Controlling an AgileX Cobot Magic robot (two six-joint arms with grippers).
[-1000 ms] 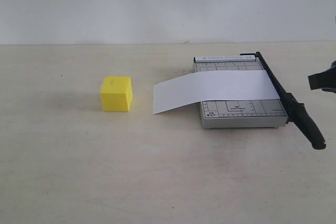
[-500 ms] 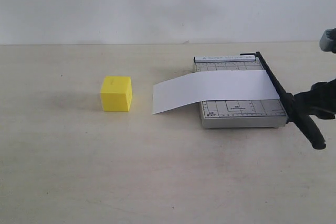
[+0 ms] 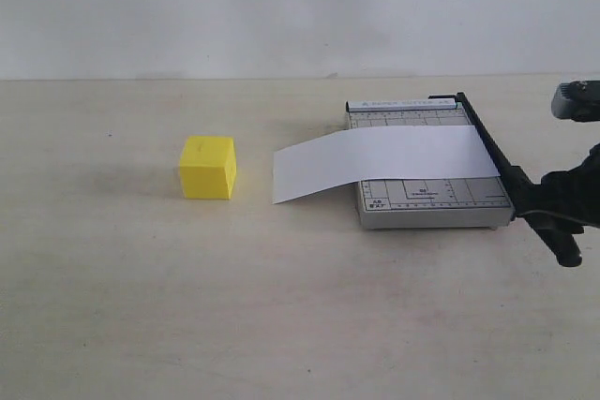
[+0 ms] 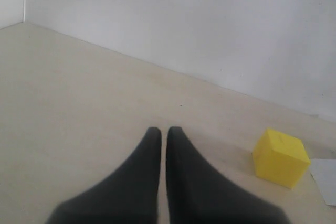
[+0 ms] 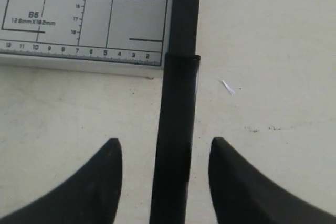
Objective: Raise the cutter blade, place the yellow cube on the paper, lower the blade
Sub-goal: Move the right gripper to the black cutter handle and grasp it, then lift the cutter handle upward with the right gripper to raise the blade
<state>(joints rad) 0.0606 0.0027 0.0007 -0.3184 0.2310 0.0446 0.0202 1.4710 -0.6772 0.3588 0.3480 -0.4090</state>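
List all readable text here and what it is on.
"B5" (digit uncertain): cutter base.
"128mmX182mm": beneath it.
"12 11 10 9 8 7 6 5 4 3 2": base's edge scale.
"15 16 17 18": its cross scale.
Exterior view: base print too small to read.

On my bench [image 3: 187, 306] I count one yellow cube [image 3: 207, 167], one paper strip [image 3: 384, 164] and one grey cutter base [image 3: 431, 203] carrying one cutter blade [image 3: 487, 142]. My hands number two: one left hand [image 4: 164, 129], one right hand [image 5: 165, 145].

Matt yellow cube [image 3: 207, 167], glossy black cutter blade [image 5: 176, 129].
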